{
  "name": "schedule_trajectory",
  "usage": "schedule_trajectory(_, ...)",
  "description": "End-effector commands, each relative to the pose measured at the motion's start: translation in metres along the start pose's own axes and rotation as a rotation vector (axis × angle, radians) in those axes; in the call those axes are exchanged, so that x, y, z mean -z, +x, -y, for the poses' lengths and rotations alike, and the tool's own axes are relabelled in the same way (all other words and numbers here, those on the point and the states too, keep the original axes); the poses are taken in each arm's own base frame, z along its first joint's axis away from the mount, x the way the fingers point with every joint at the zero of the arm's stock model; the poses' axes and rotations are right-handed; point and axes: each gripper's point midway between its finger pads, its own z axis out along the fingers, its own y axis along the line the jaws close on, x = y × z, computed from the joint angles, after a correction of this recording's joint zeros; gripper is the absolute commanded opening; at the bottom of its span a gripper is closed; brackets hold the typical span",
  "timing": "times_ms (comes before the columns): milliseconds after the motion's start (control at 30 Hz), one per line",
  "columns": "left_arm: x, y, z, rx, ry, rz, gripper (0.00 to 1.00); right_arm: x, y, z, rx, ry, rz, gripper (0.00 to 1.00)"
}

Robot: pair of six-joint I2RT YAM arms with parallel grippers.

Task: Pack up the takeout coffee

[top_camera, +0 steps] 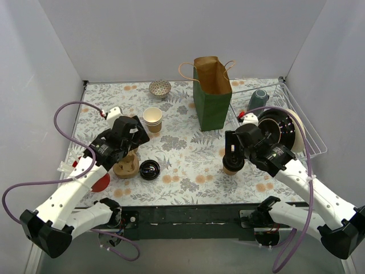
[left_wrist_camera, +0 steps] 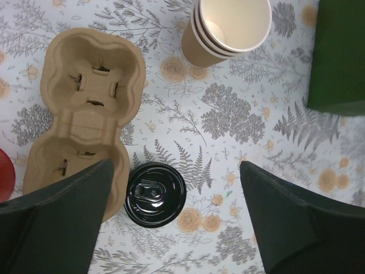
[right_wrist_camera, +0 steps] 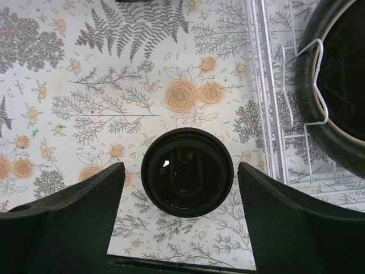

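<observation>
The takeout coffee (right_wrist_camera: 187, 179) stands upright on the floral cloth, and the right wrist view looks straight down on its black sip lid. My right gripper (right_wrist_camera: 181, 168) hangs over it, open, with a finger on either side and a gap to the lid on both. In the top view the black lid and the tan cup below it show under that gripper (top_camera: 232, 155). The green paper bag (top_camera: 212, 105) stands open at the back centre. My left gripper (left_wrist_camera: 175, 171) is open and empty above a spare black lid (left_wrist_camera: 155, 194).
A tan pulp cup carrier (left_wrist_camera: 85, 108) lies left of the spare lid (top_camera: 150, 169). Stacked empty paper cups (top_camera: 153, 119) stand behind it, a patterned bowl (top_camera: 160, 87) farther back. A wire rack (top_camera: 312, 149) at right holds a dark plate (top_camera: 276, 130) and a grey-blue mug (top_camera: 258, 100).
</observation>
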Motion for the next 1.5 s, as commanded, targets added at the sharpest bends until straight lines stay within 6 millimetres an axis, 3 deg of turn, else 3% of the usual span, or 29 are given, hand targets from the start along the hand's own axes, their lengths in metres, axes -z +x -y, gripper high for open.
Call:
schedule_trajectory(0, 0.014, -0.021, -0.027, 0.224, -0.123, 0.132, 0.82, 0.014, -0.023, 0.001, -0.023, -0.008, 0.075, 0.86)
schedule_trajectory(67, 0.02, -0.028, -0.039, 0.375, -0.201, 0.176, 0.81, 0.016, -0.025, -0.003, -0.03, -0.033, 0.085, 0.85)
schedule_trajectory(167, 0.025, -0.039, -0.032, 0.498, -0.26, 0.161, 0.87, 0.019, -0.028, -0.01, -0.043, -0.074, 0.096, 0.84)
schedule_trajectory(233, 0.028, -0.041, -0.032, 0.522, -0.341, 0.131, 0.84, 0.019, -0.029, -0.019, -0.036, -0.127, 0.111, 0.84)
schedule_trajectory(300, 0.028, -0.041, -0.034, 0.657, -0.415, 0.133, 0.79, 0.018, -0.027, -0.02, -0.028, -0.137, 0.112, 0.84)
schedule_trajectory(467, 0.008, -0.028, -0.041, 0.837, -0.509, 0.011, 0.74, 0.024, -0.03, -0.027, -0.018, -0.196, 0.141, 0.83)
schedule_trajectory(533, -0.002, -0.033, -0.051, 0.898, -0.556, 0.033, 0.73, 0.027, -0.031, -0.028, -0.016, -0.217, 0.16, 0.83)
schedule_trajectory(633, -0.023, -0.033, -0.058, 0.943, -0.601, -0.005, 0.73, 0.029, -0.033, -0.028, -0.013, -0.226, 0.187, 0.83)
schedule_trajectory(733, -0.04, -0.018, -0.059, 0.968, -0.651, -0.068, 0.71, 0.028, -0.036, -0.025, -0.003, -0.213, 0.206, 0.83)
schedule_trajectory(1100, -0.052, 0.009, -0.081, 1.123, -0.733, -0.035, 0.66, 0.022, -0.036, -0.026, 0.011, -0.204, 0.204, 0.82)
schedule_trajectory(1467, -0.081, 0.036, -0.094, 1.141, -0.82, -0.076, 0.64, 0.021, -0.036, -0.03, 0.01, -0.223, 0.205, 0.82)
